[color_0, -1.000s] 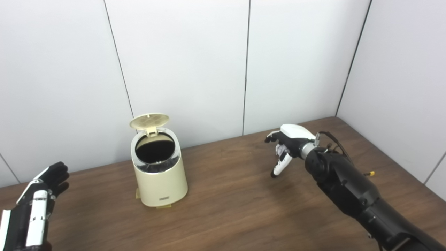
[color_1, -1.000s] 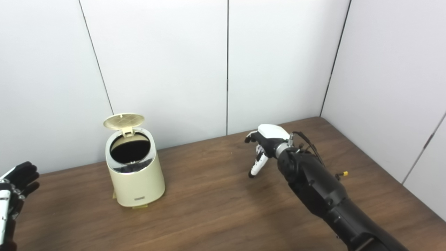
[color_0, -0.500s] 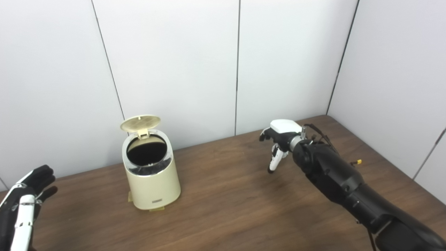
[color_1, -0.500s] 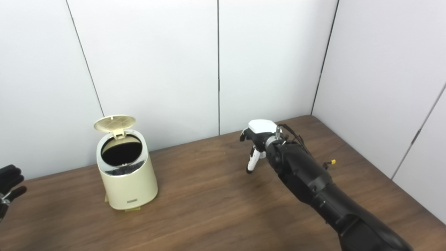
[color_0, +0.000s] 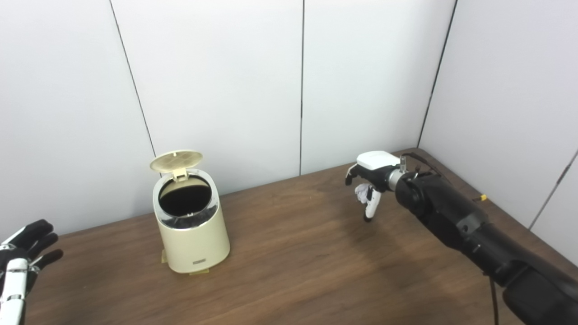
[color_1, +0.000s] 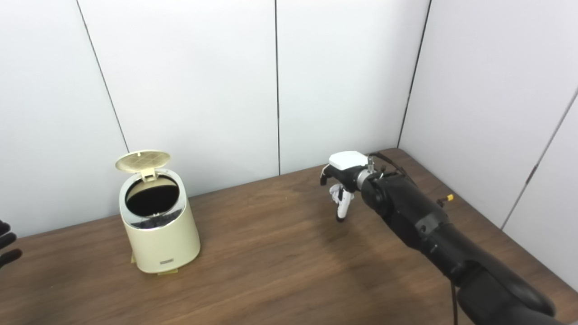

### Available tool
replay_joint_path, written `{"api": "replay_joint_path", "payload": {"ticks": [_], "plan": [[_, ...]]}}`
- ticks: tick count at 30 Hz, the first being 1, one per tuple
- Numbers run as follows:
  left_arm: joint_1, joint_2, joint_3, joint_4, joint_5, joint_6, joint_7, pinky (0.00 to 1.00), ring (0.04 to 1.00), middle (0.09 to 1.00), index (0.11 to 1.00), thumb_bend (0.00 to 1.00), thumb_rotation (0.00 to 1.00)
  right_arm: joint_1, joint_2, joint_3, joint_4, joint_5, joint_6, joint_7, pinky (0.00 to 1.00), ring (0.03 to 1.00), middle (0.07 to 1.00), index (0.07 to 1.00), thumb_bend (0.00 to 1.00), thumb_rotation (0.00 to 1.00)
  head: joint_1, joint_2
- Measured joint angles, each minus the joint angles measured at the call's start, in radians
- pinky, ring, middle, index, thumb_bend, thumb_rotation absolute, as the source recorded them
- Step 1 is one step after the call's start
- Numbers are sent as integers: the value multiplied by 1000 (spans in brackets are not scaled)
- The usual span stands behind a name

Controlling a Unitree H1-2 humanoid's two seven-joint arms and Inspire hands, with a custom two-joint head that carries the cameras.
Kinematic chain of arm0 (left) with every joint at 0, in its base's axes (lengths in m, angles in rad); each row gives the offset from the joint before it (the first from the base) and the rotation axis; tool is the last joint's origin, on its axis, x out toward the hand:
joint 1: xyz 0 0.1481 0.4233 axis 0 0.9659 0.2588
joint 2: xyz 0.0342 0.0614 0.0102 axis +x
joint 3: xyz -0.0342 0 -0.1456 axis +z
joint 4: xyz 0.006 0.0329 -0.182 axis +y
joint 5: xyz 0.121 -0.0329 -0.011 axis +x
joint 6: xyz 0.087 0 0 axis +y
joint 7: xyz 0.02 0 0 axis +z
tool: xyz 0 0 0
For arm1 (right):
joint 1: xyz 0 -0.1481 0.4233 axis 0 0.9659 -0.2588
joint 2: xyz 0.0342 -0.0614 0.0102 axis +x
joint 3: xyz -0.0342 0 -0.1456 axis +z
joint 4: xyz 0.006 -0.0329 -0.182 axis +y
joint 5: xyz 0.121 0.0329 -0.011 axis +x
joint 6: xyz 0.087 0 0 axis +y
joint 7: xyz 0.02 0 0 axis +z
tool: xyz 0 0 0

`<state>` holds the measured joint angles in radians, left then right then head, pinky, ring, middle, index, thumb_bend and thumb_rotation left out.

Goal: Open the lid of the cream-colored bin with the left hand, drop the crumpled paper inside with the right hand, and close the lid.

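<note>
Our left hand (color_0: 20, 257) hovers with fingers spread, holding nothing, at the counter's (color_0: 293, 262) left edge, well apart from the cream-colored bin (color_0: 192, 228), whose lid (color_0: 176, 160) stands raised. Far right, our right hand (color_0: 371, 180) hovers part open at the crumpled paper (color_0: 361, 191), with bare wood around; nothing lies between it and the bin.

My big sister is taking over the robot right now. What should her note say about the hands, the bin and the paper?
Left hand: open, empty, at the table's left edge, away from the bin.
Right hand: over the far right of the table, fingers part open at the crumpled paper.
Bin: upright at left, lid already flipped open.
Done: lid opened. Whether the paper is held yet, or off the table, is unclear.
Left: grasp paper if not yet held, carry it over the bin, drop it in, close the lid.
</note>
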<state>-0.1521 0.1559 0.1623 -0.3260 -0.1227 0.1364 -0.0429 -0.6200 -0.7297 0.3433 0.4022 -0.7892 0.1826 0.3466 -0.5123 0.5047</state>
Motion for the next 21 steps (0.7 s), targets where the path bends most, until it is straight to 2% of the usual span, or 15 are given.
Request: {"api": "replay_joint_path", "payload": {"ticks": [3, 6, 11, 17, 21], "plan": [[1, 7, 1, -7, 0, 11, 1, 738, 814, 810, 786, 29, 659, 11, -6, -3, 0, 4, 2, 3, 546, 679, 747, 709, 956, 100, -3, 2], [1, 7, 2, -27, -2, 22, 1, 733, 811, 808, 783, 32, 628, 21, -6, -10, 1, 16, 1, 3, 514, 637, 716, 706, 950, 101, -2, 0], [1, 7, 7, -30, -21, 40, 2, 730, 808, 804, 779, 33, 614, 32, -6, -10, 1, 17, 1, 3, 521, 633, 711, 699, 940, 100, -3, 0], [2, 11, 7, -34, -22, 47, 1, 746, 819, 810, 789, 39, 632, 31, -6, -10, 1, 16, 16, 14, 568, 685, 757, 690, 911, 87, -3, 0], [6, 13, 8, -61, -21, 74, 3, 764, 822, 811, 789, 54, 670, 25, -4, -6, -9, 11, 56, 50, 583, 708, 773, 694, 887, 81, 5, 5]]}}
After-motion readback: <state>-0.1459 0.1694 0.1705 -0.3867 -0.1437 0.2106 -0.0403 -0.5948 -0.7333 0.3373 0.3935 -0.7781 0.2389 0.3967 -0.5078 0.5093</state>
